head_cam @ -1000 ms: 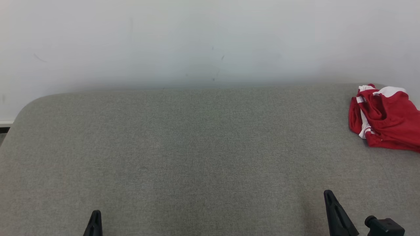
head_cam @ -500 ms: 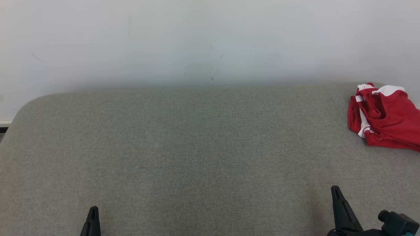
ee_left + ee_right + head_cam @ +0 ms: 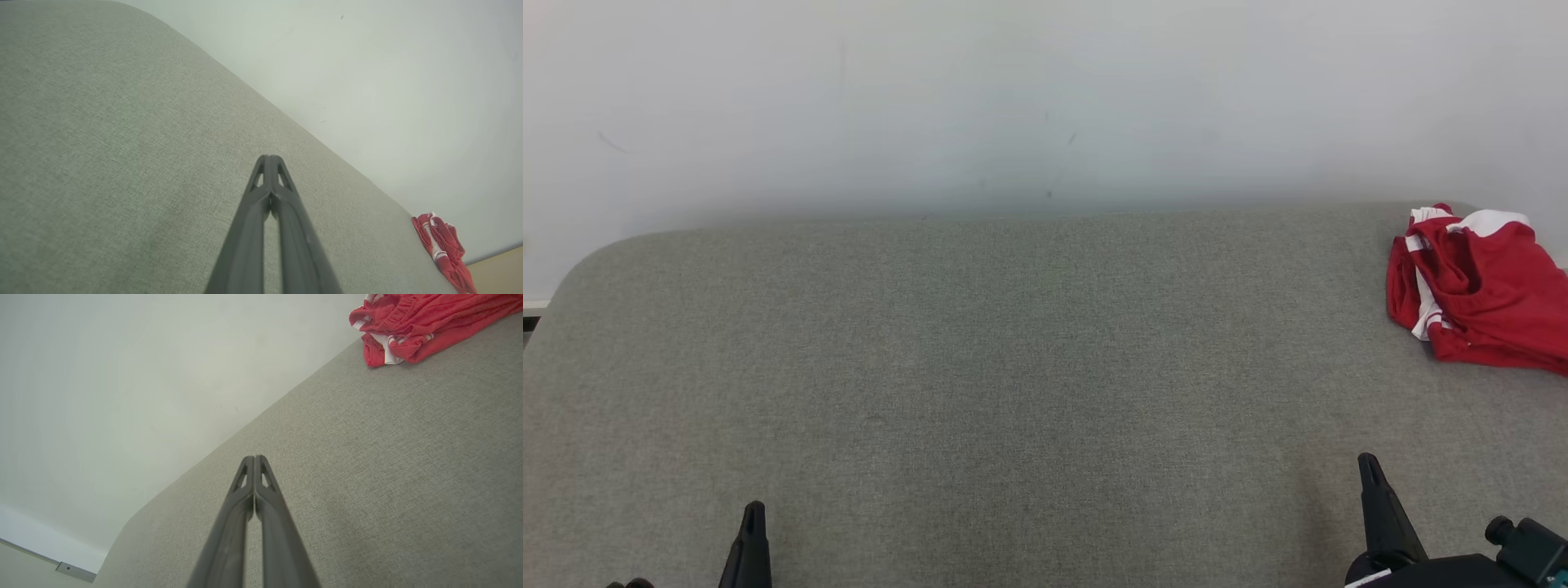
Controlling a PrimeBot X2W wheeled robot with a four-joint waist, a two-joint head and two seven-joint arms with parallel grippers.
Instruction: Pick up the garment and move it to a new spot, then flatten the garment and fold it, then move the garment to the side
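A crumpled red garment with white stripes (image 3: pixel 1478 294) lies at the far right of the grey fabric surface (image 3: pixel 1013 367), near its back edge. It also appears in the left wrist view (image 3: pixel 443 251) and the right wrist view (image 3: pixel 412 326). My left gripper (image 3: pixel 754 510) sits at the lower left, shut and holding nothing; its fingertips meet in the left wrist view (image 3: pixel 269 157). My right gripper (image 3: pixel 1368 464) is at the lower right, shut and empty (image 3: pixel 254 458), well short of the garment.
A pale wall (image 3: pixel 1045 98) rises directly behind the grey surface. The surface's rounded left corner (image 3: pixel 596 253) drops off toward a floor strip at the far left edge.
Both grippers have risen slightly up the head view, and the right one has shifted a little to the right. The garment lies as before.
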